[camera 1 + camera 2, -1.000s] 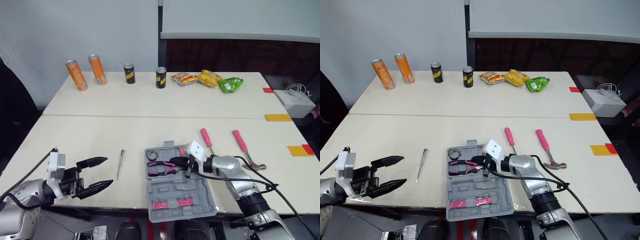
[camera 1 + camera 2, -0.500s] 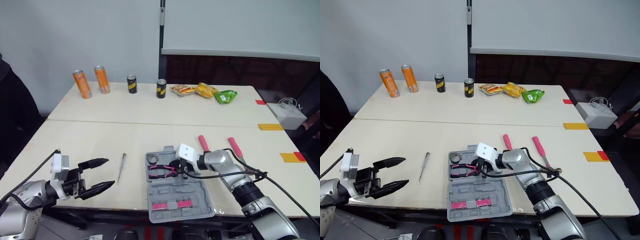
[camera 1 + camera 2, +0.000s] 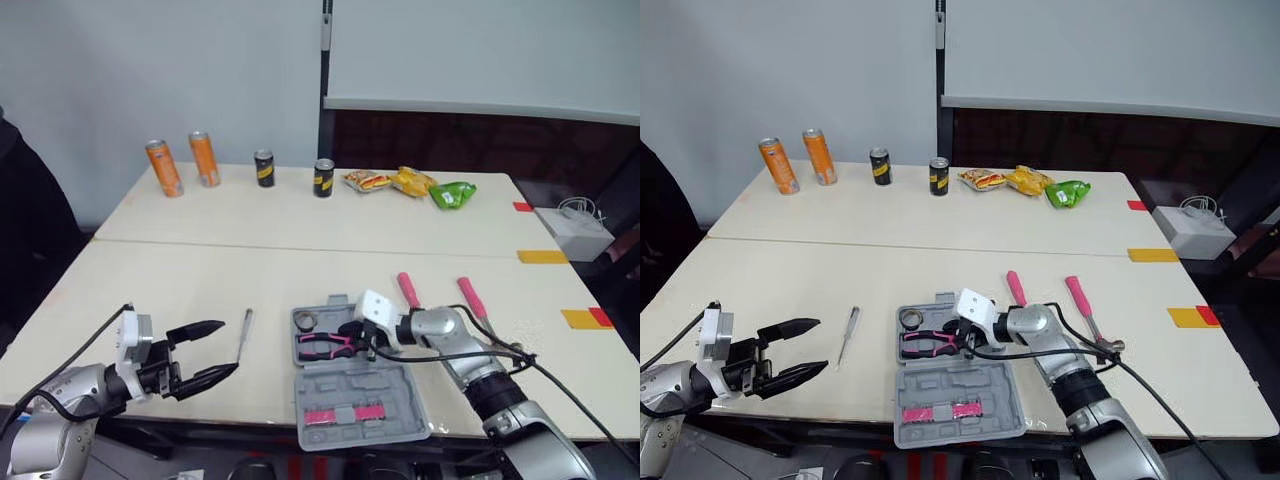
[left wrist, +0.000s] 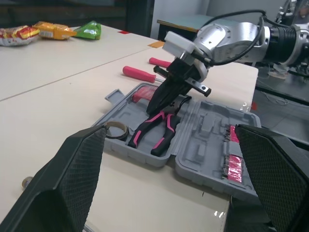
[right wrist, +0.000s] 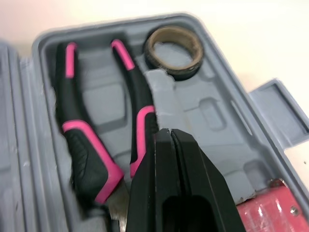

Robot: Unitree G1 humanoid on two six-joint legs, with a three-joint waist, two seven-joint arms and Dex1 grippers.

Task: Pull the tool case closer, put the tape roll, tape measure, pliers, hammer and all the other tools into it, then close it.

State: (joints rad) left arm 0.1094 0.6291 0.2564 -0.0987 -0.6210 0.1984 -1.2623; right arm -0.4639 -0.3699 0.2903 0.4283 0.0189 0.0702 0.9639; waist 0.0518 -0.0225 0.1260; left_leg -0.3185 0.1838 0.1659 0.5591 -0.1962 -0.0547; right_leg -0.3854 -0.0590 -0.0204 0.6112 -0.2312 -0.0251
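Moved since earlier: the left gripper (image 3: 230, 346) is being carried slightly forward compared with half a second ago, toward the thin tool. The right gripper (image 3: 353, 337) is being kept over almost the same spot, while its forearm is being lowered toward the table.
Left gripper state: its fingers are being held wide apart, with nothing between them.
Right gripper state: its fingers are being pressed together, with nothing seen between them. Their tips are being pointed down at the head end of the pliers (image 3: 325, 346).
Around the left gripper: a thin tool (image 3: 243, 330) is lying on the table just ahead of the fingertips, between this gripper and the tool case.
Around the right gripper: a pink-handled tool (image 3: 408, 290) and the hammer (image 3: 470, 298) are lying side by side behind the wrist, outside the case.
In the way: the head end of the hammer is being partly covered by the right arm and its black cable (image 3: 500, 347).
Far off: orange cans (image 3: 165, 168), black cans (image 3: 263, 168) and snack bags (image 3: 400, 181) are standing well beyond both grippers.
Tool case: the tool case (image 3: 360, 385) is lying open under the right gripper.
Case contents: the pliers are lying under the right fingertips, and the tape roll (image 3: 306, 320) is sitting just past their handles. A red item (image 4: 142, 92) of unclear kind is lying beside the right gripper. A pink bit strip (image 3: 338, 413) is being held in the other half.
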